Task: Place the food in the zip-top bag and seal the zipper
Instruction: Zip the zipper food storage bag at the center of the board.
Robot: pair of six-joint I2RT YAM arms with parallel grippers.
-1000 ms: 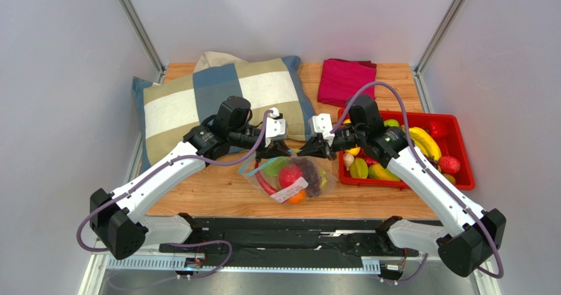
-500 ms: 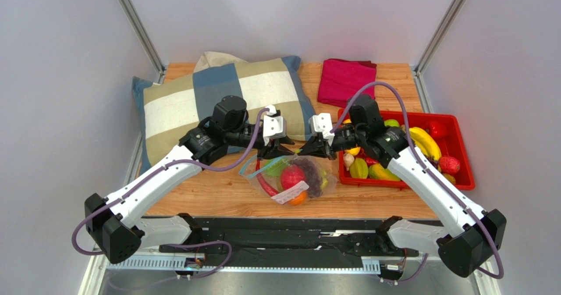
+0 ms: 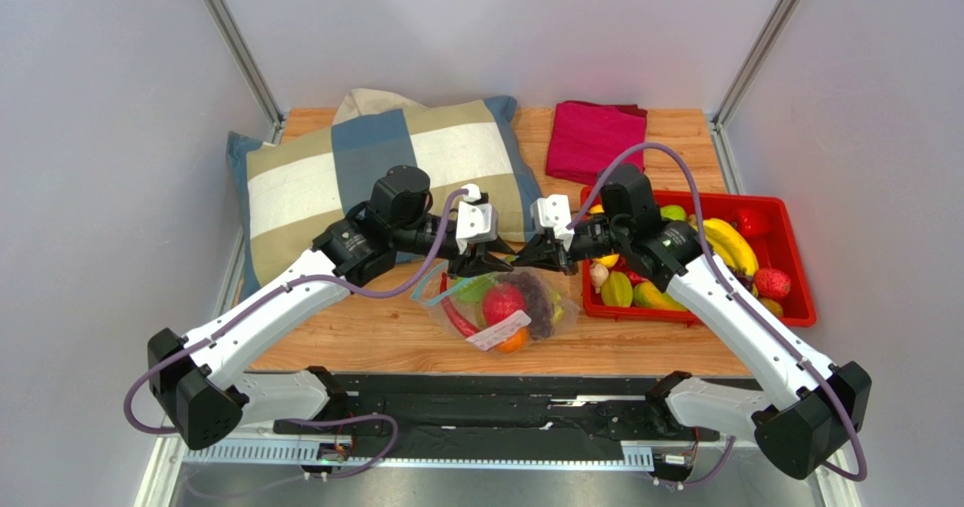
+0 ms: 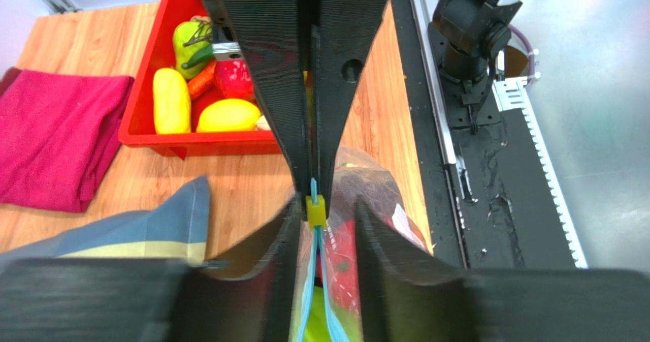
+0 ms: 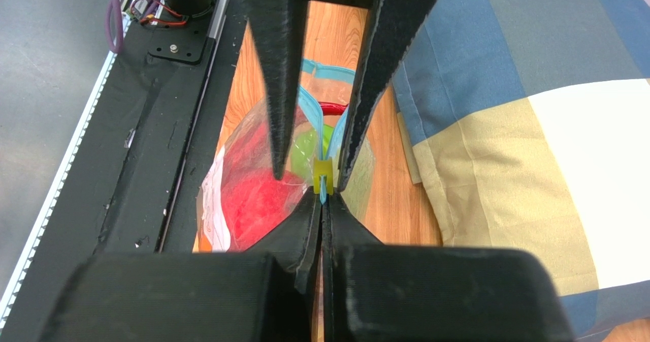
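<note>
Both meet mid-frame: right gripper [image 5: 323,205] clamps the zipper [image 5: 308,101]; left gripper [image 4: 324,216], a quarter open, has returned around the slider [image 4: 315,210], so sealing seems not yet started.

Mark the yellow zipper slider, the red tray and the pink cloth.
yellow zipper slider [image 4: 315,210], left wrist view, middle of the clip on the blue strip.
red tray [image 4: 206,142], left wrist view, the outer wall facing the camera.
pink cloth [image 3: 591,136], top view, middle of the folded cloth.

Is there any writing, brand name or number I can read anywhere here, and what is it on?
None can be read.
The white label on the zip-top bag is too small and blurred to make out.
No lettering shows on the red tray or the pillow.
</note>
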